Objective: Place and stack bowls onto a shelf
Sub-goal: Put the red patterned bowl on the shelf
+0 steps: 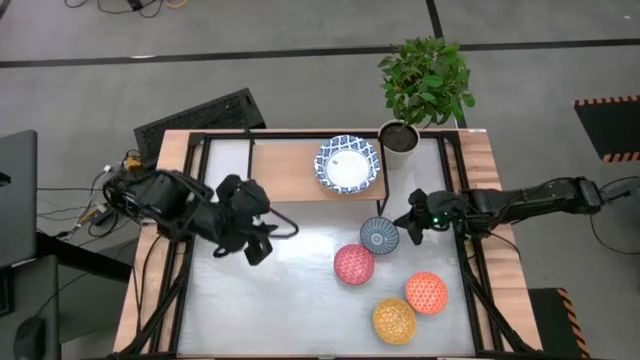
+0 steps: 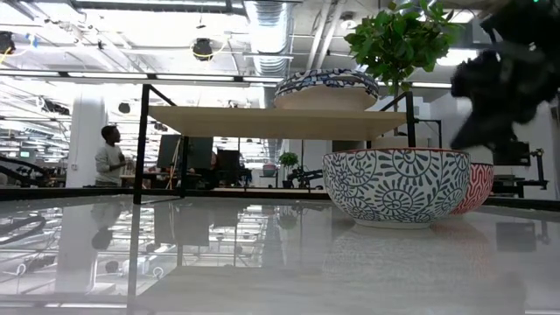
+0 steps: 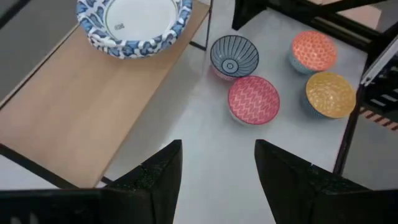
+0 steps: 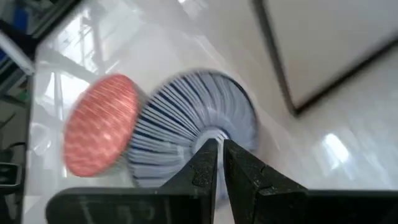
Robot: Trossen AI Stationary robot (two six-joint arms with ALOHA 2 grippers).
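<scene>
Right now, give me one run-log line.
right tool: at grey-blue bowl rim, narrow gap | left tool: open, waiting | shelf: wide bowls

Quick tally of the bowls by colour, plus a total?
Blue-and-white wide bowl on the shelf: 1 seen from above (any stacked beneath are hidden)
Grey-blue small bowl: 1
Pink-red small bowl: 1
Orange-red small bowl: 1
Yellow-orange small bowl: 1
Total: 5

high: straight down over whole desk (image 1: 280, 290) | low: desk-level, facing room, close to swirl-patterned bowl | left wrist: looks across shelf (image 3: 93, 93) | right wrist: close on grey-blue bowl
</scene>
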